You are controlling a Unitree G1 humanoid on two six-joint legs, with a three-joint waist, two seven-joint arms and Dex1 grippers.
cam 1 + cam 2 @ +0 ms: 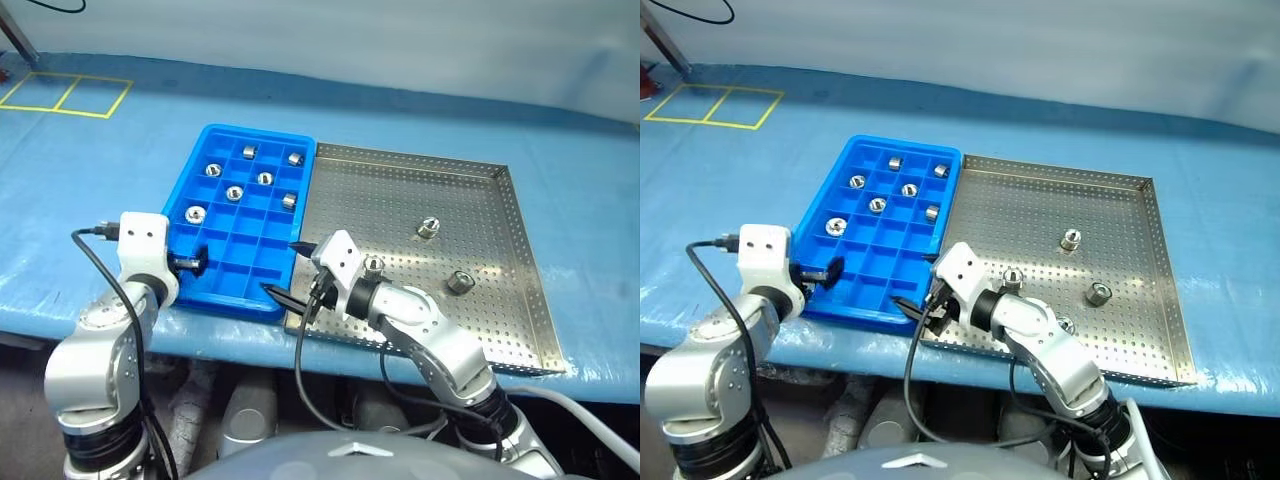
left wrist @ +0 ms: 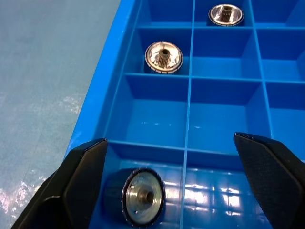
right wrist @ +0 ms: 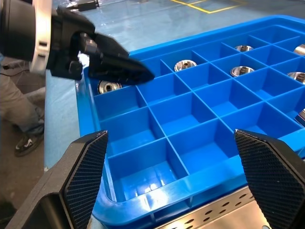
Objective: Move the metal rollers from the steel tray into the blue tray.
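Left gripper (image 2: 167, 186) over blue tray (image 1: 222, 291) near-left corner, fingers spread, gripping nothing; roller (image 2: 143, 196) lies loose in compartment beneath. Right gripper (image 1: 290, 268) at tray's near-right corner, also spread, empty. Right of blue tray, steel tray (image 1: 520, 330) holds remaining metal rollers (image 1: 429, 227). Right wrist view adds person's leg beyond table edge.

Both arms are built of rounded silver-grey metal segments joined by black rings. Each wrist carries a white, boxy block with small dark screw holes, and black cables loop from these blocks back along the arms. The left gripper (image 1: 196, 262) and the right gripper (image 1: 287, 270) each have two black fingers (image 3: 85, 179), wedge-shaped and tapering to a point, with a finely dimpled, rubbery texture on the inner faces of the right gripper's fingers.
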